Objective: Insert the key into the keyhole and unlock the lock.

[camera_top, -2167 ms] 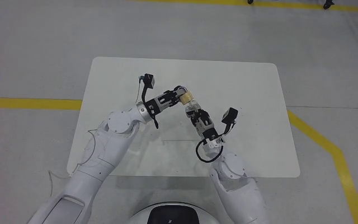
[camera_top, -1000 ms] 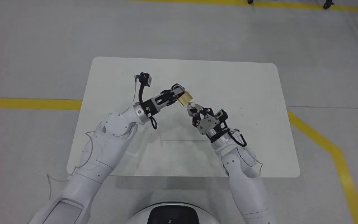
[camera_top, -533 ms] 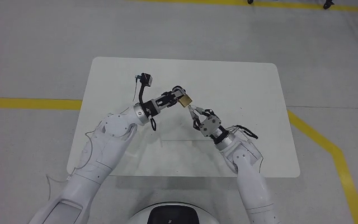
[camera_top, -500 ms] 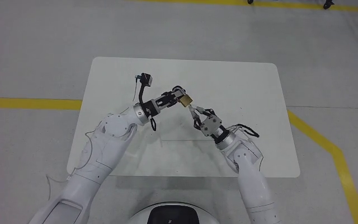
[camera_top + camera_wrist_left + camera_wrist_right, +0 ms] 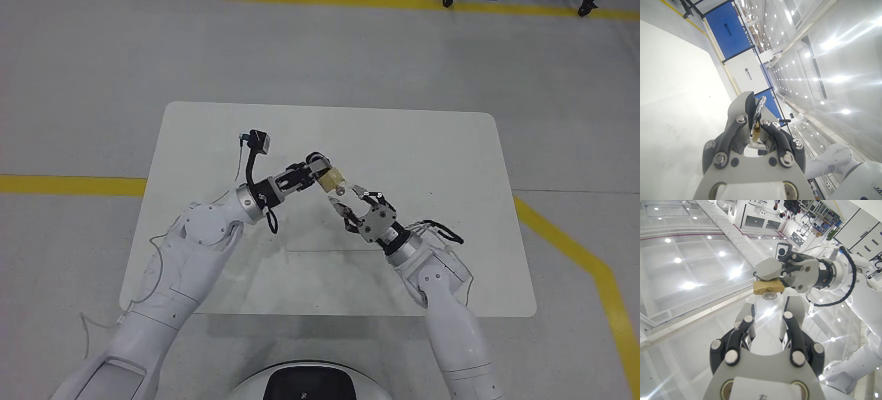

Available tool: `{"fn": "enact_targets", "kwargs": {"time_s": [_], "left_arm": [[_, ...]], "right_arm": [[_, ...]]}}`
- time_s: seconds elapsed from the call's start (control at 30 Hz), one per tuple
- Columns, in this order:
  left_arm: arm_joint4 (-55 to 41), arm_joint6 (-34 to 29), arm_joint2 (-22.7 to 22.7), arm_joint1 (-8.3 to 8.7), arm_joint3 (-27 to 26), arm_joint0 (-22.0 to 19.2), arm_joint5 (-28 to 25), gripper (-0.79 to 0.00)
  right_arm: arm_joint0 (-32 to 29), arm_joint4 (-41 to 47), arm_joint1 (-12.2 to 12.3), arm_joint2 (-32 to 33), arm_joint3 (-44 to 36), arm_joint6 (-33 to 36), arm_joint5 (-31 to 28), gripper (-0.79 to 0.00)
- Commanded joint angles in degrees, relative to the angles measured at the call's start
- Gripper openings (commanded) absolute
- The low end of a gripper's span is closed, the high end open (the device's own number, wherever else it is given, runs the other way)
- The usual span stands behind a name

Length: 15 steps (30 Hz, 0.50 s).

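Between the parted jaws of the right gripper sits the key, a small silvery piece with a round head, its blade set into the keyhole of the lock. The two fingers stand wide on either side of the head and neither touches it, so these jaws are released and hold nothing. The lock is a small brass padlock with a flat body and rounded corners. The left gripper has its jaws clenched on the lock at the end away from the keyhole, with the keyhole face turned toward the right gripper. The right wrist view gives that keyhole face and the key's head. The left wrist view gives the other end: the bright steel shackle stands up beside the dark pads, with a sliver of brass just past it. Whether the shackle is latched or sprung cannot be told. The top view places the lock in the air above the middle of the white table, with the two grippers meeting tip to tip there.
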Motion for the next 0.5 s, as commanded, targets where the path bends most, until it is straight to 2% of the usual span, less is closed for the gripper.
{"fn": "enact_targets", "kwargs": {"time_s": [0.0,0.13,0.3,0.47], "left_arm": [[0.0,-0.2,0.0,0.03,0.2,-0.2,0.3,-0.785],[1.4,-1.6,0.6,0.10,1.1,-1.2,3.1,-0.785],[6.9,-3.9,3.9,-0.21,3.0,-3.6,9.2,-0.785],[17.2,-3.5,9.5,-0.96,4.4,-6.0,15.5,-0.785]], "right_arm": [[-0.9,-1.6,0.2,0.8,-1.5,0.0,-1.5,0.000],[-4.7,-4.8,0.8,4.6,-6.1,1.1,-6.3,0.000],[-11.0,-6.1,1.3,10.7,-12.7,3.0,-14.1,0.000],[-11.0,-6.1,1.3,10.7,-12.7,3.0,-14.1,0.000]]}}
